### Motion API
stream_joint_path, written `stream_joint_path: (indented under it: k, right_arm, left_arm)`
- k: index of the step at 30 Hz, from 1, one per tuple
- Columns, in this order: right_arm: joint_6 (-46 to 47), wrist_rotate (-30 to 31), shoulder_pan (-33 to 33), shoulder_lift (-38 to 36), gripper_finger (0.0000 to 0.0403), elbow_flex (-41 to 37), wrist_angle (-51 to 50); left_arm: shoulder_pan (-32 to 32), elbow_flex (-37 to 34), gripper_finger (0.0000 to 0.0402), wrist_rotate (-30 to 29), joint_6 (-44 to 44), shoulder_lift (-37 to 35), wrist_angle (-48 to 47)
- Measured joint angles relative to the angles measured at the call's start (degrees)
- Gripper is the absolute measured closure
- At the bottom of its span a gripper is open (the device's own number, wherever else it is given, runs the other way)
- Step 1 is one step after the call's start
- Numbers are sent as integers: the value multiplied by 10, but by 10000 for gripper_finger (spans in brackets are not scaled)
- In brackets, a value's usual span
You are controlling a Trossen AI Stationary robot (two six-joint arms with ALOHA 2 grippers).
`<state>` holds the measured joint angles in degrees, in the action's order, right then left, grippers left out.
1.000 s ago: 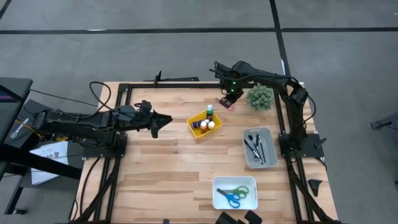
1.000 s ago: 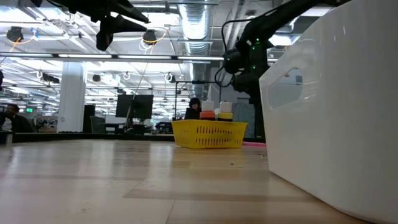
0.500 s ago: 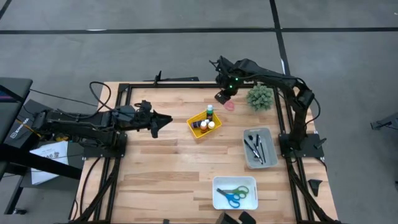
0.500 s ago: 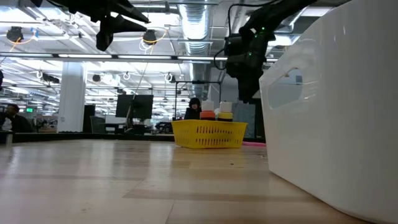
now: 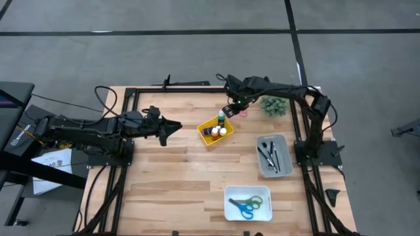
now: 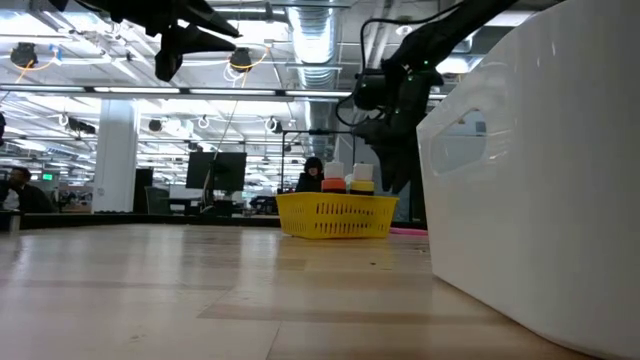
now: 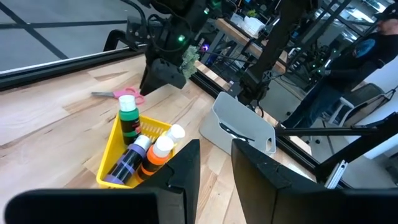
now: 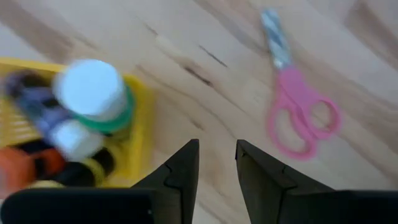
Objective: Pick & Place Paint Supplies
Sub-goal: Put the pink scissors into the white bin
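The paint bottles (image 5: 216,130) sit in a yellow basket (image 5: 205,136) near the middle of the table (image 5: 170,177), the green one (image 7: 129,119) upright at the basket's far corner, the orange (image 7: 155,157) one also upright and the purple (image 7: 125,163) one lying beside it.

Well to the left of the basket, the left gripper (image 5: 174,128) hangs above the table, pointed at the basket; its fingers (image 7: 185,168) stand a narrow gap apart with nothing between them.

Just beyond the basket's far corner, the right gripper (image 5: 229,109) hovers close to the green bottle's white cap (image 8: 92,87), its fingers (image 8: 181,167) slightly apart and empty. Pink scissors (image 8: 298,115) lie on the wood just past it.

If the green bottle is the next pick, the jaws likely need to spread wider than the cap, centre over it, then come straight down so the basket wall is not struck.

To the right of the basket, the dark-handled brushes (image 5: 270,155) lie in a grey tray (image 5: 262,168); how many cannot be counted. A spiky plant (image 5: 275,103) is partly covered by the right arm. In the low view a white bin (image 6: 540,170) blocks everything right of the basket.
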<state>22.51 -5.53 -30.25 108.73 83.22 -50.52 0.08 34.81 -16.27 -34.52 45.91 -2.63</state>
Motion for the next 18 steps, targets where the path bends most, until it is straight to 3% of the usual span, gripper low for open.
stream_joint_path:
  k: [5, 18]
  right_arm:
    - [14, 70, 18, 4, 301, -1, -16]
    - [61, 54, -21, 4, 301, -45, 4]
  left_arm:
    - [0, 0, 316, 0, 1, 0, -12]
    - [0, 0, 316, 0, -4, 0, -15]
